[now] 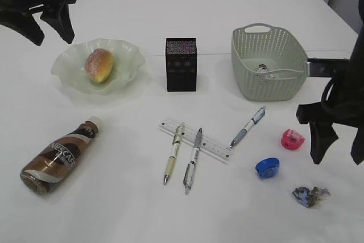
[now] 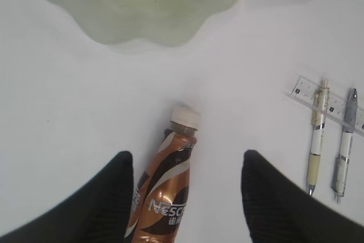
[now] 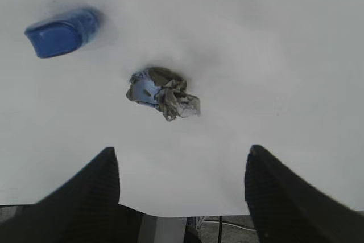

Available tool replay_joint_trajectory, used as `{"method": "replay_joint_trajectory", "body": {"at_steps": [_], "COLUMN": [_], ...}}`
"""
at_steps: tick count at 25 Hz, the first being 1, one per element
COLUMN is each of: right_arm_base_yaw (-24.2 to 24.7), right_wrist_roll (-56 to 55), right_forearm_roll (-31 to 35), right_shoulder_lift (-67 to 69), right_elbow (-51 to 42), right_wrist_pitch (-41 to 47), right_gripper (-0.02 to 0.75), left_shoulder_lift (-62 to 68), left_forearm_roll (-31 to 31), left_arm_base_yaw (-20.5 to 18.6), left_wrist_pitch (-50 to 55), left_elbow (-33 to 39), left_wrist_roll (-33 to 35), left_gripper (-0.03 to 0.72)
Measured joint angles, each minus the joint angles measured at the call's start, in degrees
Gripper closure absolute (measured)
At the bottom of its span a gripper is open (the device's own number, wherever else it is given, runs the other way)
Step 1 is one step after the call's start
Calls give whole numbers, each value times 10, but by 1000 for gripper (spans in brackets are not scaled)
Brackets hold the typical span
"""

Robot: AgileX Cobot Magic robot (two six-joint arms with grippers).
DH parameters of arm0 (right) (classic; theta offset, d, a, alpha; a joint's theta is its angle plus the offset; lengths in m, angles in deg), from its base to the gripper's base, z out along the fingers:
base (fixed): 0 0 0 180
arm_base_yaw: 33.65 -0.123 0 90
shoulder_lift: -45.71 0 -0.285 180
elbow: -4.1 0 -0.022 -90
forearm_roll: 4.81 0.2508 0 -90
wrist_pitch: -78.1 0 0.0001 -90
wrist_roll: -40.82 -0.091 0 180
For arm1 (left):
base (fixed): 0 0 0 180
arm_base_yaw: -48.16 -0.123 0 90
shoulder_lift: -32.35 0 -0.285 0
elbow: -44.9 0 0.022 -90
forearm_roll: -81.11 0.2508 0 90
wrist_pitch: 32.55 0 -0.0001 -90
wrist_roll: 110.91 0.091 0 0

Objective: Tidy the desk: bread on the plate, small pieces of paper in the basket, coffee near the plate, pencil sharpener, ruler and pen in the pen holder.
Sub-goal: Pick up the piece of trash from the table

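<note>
White table (image 1: 227, 4), smooth and bare, carries everything; only a strip of pale wall or cabinet shows behind it, so little can be said of the room. Bread (image 1: 99, 65) already lies on the green plate (image 1: 68, 66). The coffee (image 1: 60, 157) bottle lies on its side in front of the plate, a risk because it may roll when nudged or slip from a grip on its round, glossy body. The left hand (image 2: 185, 197) hangs spread and empty above the bottle. The right hand (image 3: 182, 189) is spread and empty too, over a crumpled paper (image 3: 164, 92) near the table's front edge; a clumsy push might knock this light scrap off. Two pens (image 1: 183, 157) lie across the ruler (image 1: 196, 139), so lifting one may drag the others. A third pen (image 1: 248, 127), a red sharpener (image 1: 292, 139) and a blue sharpener (image 1: 267, 167) lie loose. The black holder (image 1: 181, 64) is narrow and might tip. The basket (image 1: 267, 64) stands behind.
</note>
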Motion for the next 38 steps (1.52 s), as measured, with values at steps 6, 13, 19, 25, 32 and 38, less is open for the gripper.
{"method": "replay_joint_trajectory", "body": {"at_steps": [6, 13, 19, 25, 32, 38], "right_arm_base_yaw": [0, 0, -7, -17, -17, -17], "right_wrist_roll": [1, 3, 3, 3, 3, 3], "right_forearm_roll": [0, 1, 15, 21, 19, 18], "right_shoulder_lift": [-2, -28, -28, -28, -28, -17], "right_elbow": [-62, -103, -132, -168, -168, -168], "right_wrist_pitch": [-72, -163, -200, -235, -256, -261], "right_gripper": [202, 202, 202, 202, 202, 202], "left_shoulder_lift": [0, 0, 0, 0, 0, 0], "left_forearm_roll": [0, -1, -5, -7, -7, -7], "left_arm_base_yaw": [0, 0, 0, 1, 1, 1], "left_wrist_pitch": [0, 0, 0, 0, 0, 0], "left_elbow": [0, 0, 0, 0, 0, 0], "left_wrist_roll": [0, 0, 0, 0, 0, 0], "left_gripper": [255, 255, 255, 255, 255, 255]}}
